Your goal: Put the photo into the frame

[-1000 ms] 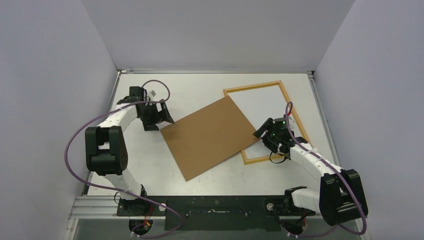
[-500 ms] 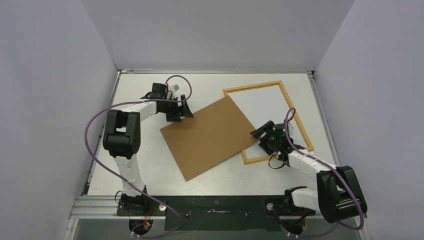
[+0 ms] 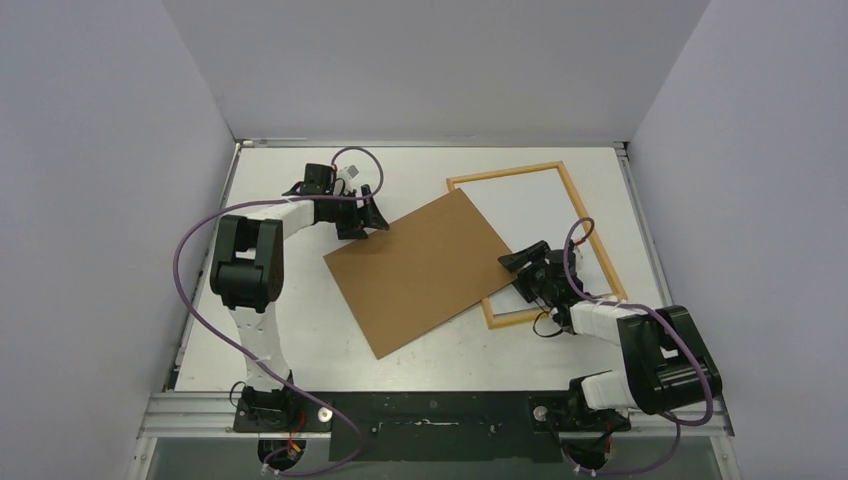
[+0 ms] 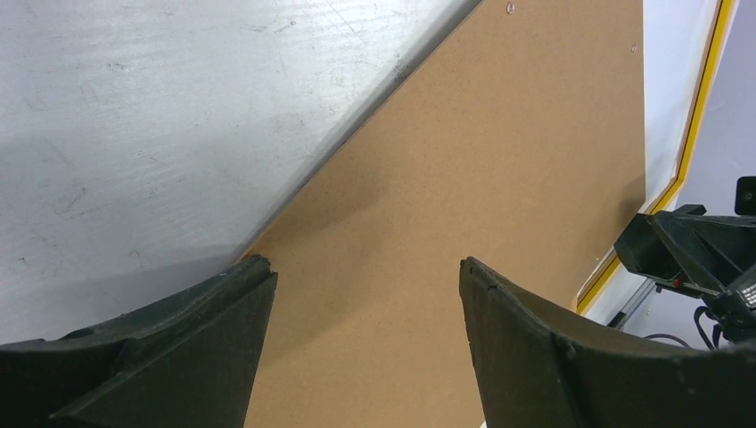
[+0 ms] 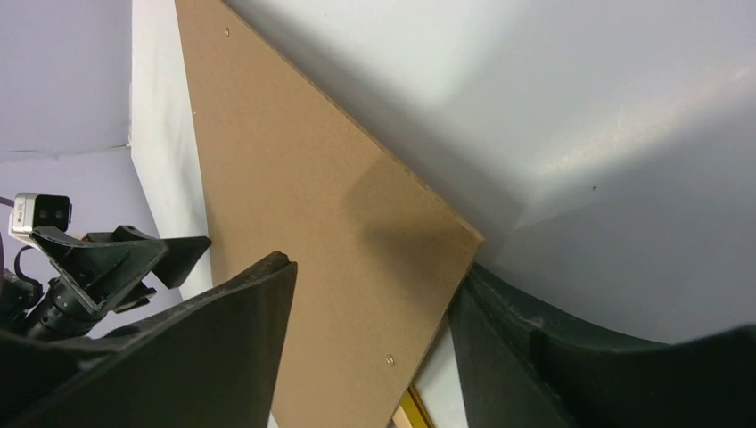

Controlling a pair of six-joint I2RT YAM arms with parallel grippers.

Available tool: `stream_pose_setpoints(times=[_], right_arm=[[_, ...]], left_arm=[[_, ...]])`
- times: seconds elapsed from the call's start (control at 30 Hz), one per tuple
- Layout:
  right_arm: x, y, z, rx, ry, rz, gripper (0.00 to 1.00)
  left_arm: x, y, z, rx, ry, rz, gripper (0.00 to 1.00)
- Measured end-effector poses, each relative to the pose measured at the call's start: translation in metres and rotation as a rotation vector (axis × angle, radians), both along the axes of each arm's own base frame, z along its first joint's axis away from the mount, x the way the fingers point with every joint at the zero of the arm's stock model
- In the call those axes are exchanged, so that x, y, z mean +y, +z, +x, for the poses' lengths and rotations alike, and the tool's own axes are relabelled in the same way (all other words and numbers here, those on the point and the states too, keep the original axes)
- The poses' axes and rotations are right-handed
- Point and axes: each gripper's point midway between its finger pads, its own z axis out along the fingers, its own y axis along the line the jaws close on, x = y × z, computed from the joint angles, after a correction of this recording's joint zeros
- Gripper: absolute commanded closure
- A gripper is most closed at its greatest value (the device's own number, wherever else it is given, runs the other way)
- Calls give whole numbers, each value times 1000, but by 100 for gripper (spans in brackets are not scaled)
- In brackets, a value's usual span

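The frame point(image 3: 505, 175) lies at the right of the table, wood-coloured side up, with a white surface point(image 3: 530, 205) inside it. Its yellow edge shows in the left wrist view point(image 4: 691, 134). The plain brown backing board point(image 3: 420, 270) lies askew over the frame's left side. The photo's picture side is not in view. My left gripper point(image 3: 372, 222) is open at the board's far left edge, its jaws straddling the board point(image 4: 464, 178). My right gripper point(image 3: 515, 262) is open at the board's right corner point(image 5: 294, 178), one finger point(image 5: 232, 339) over the board.
Grey walls enclose the white table point(image 3: 300, 320) on three sides. The arm bases and a black rail point(image 3: 430, 425) run along the near edge. Each wrist view shows the other gripper across the board: the right gripper point(image 4: 686, 250) and the left gripper point(image 5: 116, 259).
My left arm has swung right from the board's left corner to its far left edge. My right gripper has closed in on the board's right corner. The board has shifted slightly.
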Motion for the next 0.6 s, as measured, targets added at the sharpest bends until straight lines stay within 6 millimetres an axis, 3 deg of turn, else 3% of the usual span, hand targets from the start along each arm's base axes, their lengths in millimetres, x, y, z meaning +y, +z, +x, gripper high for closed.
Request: stream_pose_setpoints(times=[0.1, 0.27, 0.4, 0.53, 0.6], right_arm=[[1, -1, 5, -15, -10, 18, 56], [1, 1, 4, -40, -9, 20, 66], [1, 26, 8, -124, -2, 15, 80], [5, 57, 13, -222, 11, 22, 100], [7, 69, 17, -252, 14, 32, 100]], left_arm=[[-1, -1, 1, 1, -3, -4, 26], [-1, 0, 2, 0, -5, -5, 26], [-1, 0, 3, -2, -7, -3, 26], [-1, 0, 3, -2, -12, 0, 26], [-1, 1, 3, -1, -15, 2, 25]])
